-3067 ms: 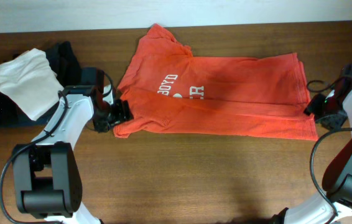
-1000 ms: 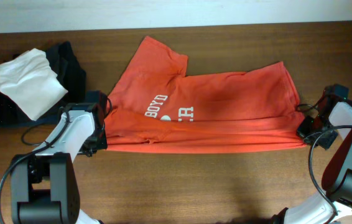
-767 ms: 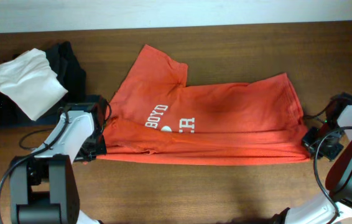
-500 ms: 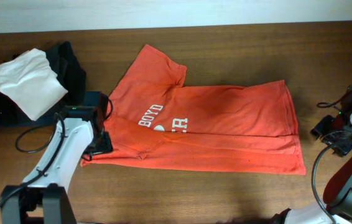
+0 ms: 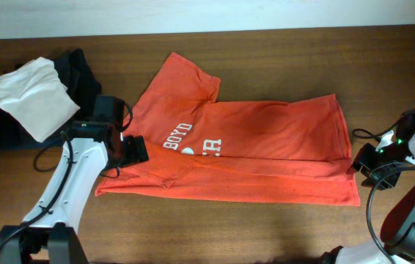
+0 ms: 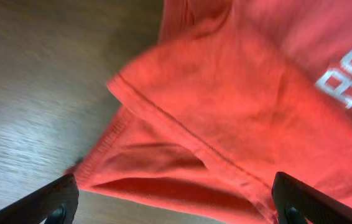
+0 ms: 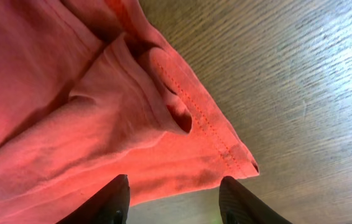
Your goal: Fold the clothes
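Note:
The orange-red T-shirt [image 5: 244, 150] with white lettering lies folded lengthwise across the table, one sleeve pointing to the back left. My left gripper [image 5: 136, 149] is open at the shirt's left end; in the left wrist view its fingers [image 6: 173, 211] straddle the layered sleeve edge [image 6: 182, 155] without holding it. My right gripper [image 5: 364, 160] is open just off the shirt's right hem; in the right wrist view its fingers [image 7: 173, 208] hover over the folded hem corner [image 7: 182, 124], apart from it.
A folded white garment [image 5: 31, 95] lies on dark folded garments [image 5: 79, 70] at the far left, close behind my left arm. Bare wooden tabletop [image 5: 237, 227] runs along the front. A cable [image 5: 365, 134] trails by my right arm.
Both grippers dragged the shirt's front edge toward the near side, laid it flat and let go. The left gripper has since lifted back over the sleeve; the right drew slightly toward the hem.

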Tool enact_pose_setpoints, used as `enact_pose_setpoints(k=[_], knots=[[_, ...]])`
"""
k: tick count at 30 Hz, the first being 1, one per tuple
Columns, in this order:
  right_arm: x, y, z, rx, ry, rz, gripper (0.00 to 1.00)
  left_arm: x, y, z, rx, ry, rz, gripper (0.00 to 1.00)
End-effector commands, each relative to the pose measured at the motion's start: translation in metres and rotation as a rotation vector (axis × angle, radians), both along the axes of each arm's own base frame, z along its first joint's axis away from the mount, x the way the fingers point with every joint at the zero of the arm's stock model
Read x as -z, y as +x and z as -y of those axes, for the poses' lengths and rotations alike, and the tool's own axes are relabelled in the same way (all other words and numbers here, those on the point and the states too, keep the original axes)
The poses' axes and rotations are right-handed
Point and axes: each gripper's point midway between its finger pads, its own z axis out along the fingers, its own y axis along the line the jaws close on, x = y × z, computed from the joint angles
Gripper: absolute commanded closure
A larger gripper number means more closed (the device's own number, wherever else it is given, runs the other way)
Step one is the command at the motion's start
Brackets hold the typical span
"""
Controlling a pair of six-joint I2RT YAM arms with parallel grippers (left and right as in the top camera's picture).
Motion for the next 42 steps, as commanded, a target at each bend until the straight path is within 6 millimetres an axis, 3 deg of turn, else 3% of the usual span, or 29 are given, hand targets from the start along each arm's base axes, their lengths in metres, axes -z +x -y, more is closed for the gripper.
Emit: enact_pose_setpoints(k=[1,6,11,14,15,17,22,24,27,32,34,38,42], knots=[[-0.004,0.001,-0.006,-0.001,0.032,0.034,0.53,0.023,-0.016,0.011,0.010,-0.067,-0.025,0.01],[0.015,0.005,-0.019,-0.034,0.039,0.061,0.55,0.045,-0.011,0.025,0.027,-0.150,0.037,0.01],[0.025,0.002,-0.023,-0.068,0.008,0.043,0.56,0.048,-0.011,0.027,0.029,-0.158,0.042,0.01],[0.026,-0.001,-0.017,-0.049,-0.024,0.020,0.66,0.048,-0.011,0.027,0.029,-0.158,0.042,0.02],[0.026,-0.002,-0.015,-0.036,-0.036,0.015,0.83,0.048,-0.012,0.027,0.029,-0.158,0.042,0.02],[0.027,0.000,-0.015,-0.036,-0.039,0.020,0.90,0.048,-0.012,0.027,0.029,-0.157,0.042,0.02],[0.027,0.001,-0.013,-0.037,-0.047,0.025,0.89,0.048,-0.012,0.027,0.029,-0.158,0.038,0.02],[0.028,0.000,-0.010,-0.035,-0.065,0.020,0.71,0.048,-0.012,0.027,0.029,-0.158,0.038,0.02],[0.028,0.002,-0.008,-0.021,-0.077,0.023,0.71,0.048,-0.012,0.027,0.029,-0.161,0.038,0.02],[0.029,0.004,-0.007,-0.013,-0.083,0.032,0.85,0.049,-0.015,0.027,0.028,-0.160,0.027,0.02],[0.030,0.005,-0.006,-0.013,-0.084,0.035,0.96,0.049,-0.015,0.027,0.028,-0.160,0.027,0.02],[0.022,0.022,-0.018,-0.001,-0.002,0.115,0.96,0.049,-0.015,0.027,0.028,-0.160,0.027,0.02],[-0.005,0.056,-0.011,-0.001,0.006,0.227,0.96,0.049,-0.015,0.027,0.028,-0.160,0.027,0.02]])
